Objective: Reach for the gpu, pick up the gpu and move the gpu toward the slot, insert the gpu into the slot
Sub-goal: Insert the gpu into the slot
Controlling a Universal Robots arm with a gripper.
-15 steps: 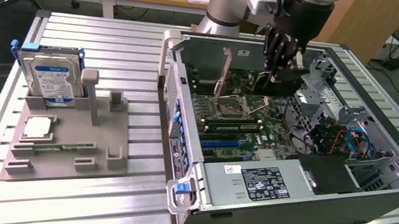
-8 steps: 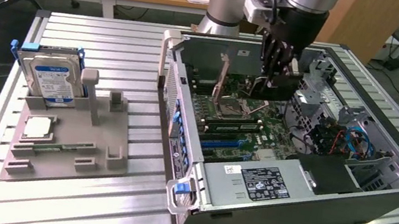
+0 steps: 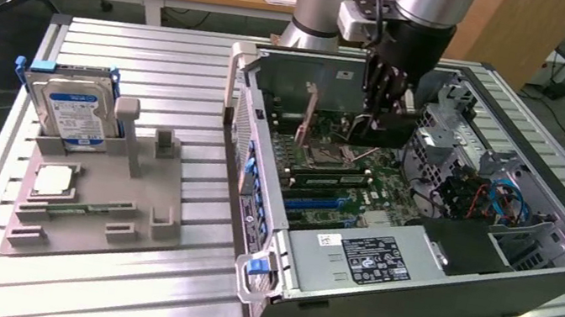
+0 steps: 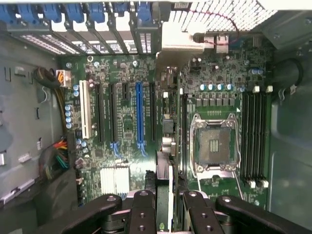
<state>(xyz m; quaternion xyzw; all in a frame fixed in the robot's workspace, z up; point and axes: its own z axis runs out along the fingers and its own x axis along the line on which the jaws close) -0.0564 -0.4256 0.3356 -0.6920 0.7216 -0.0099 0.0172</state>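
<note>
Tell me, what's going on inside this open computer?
A single robot arm reaches with its gripper into the open computer case. The gripper is closed on the gpu, held edge-on over the green motherboard, between the long blue slot and the processor socket. Whether the card's edge has entered a slot cannot be told. On the table next to the case, a hard drive stands in a grey holder.

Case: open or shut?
Open: the case lies on its side with no side panel, motherboard exposed, and the tool reaches inside holding the gpu.
</note>
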